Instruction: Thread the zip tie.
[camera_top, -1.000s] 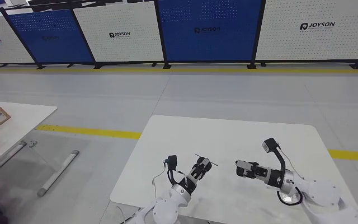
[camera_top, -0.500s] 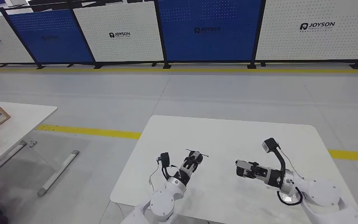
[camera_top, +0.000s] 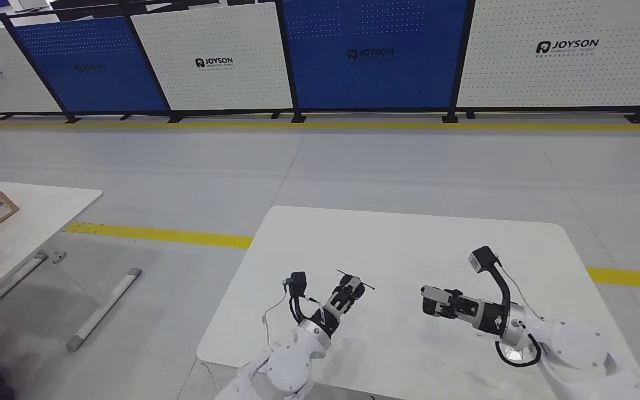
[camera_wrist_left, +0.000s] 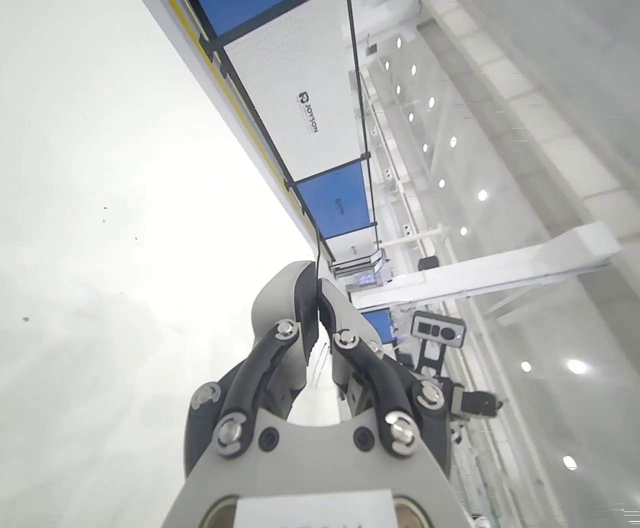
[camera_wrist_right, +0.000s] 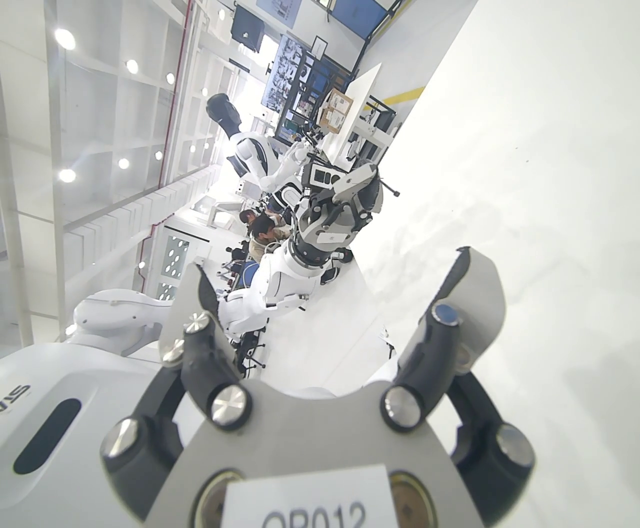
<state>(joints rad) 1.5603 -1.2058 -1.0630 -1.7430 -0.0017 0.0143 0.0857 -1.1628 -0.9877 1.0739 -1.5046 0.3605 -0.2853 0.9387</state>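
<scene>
A thin black zip tie (camera_top: 355, 280) is pinched in my left gripper (camera_top: 352, 286), which hovers over the near left part of the white table (camera_top: 420, 240). In the left wrist view the fingers (camera_wrist_left: 300, 292) are pressed together on the zip tie (camera_wrist_left: 317, 247), whose tip sticks out past them. From the right wrist view the left gripper (camera_wrist_right: 357, 187) shows farther off with the zip tie (camera_wrist_right: 389, 188) crossing it. My right gripper (camera_top: 427, 298) sits over the near right part of the table, open and holding nothing, its fingertips (camera_wrist_right: 462, 262) wide apart.
Beyond the table's far edge lies grey floor with a yellow line (camera_top: 160, 236). Blue and white pegboard panels (camera_top: 375, 50) stand at the back. Another white table (camera_top: 40, 215) sits at the left.
My left arm swung left and slightly away with the zip tie, then came back a little to the right. The right arm has stayed put.
</scene>
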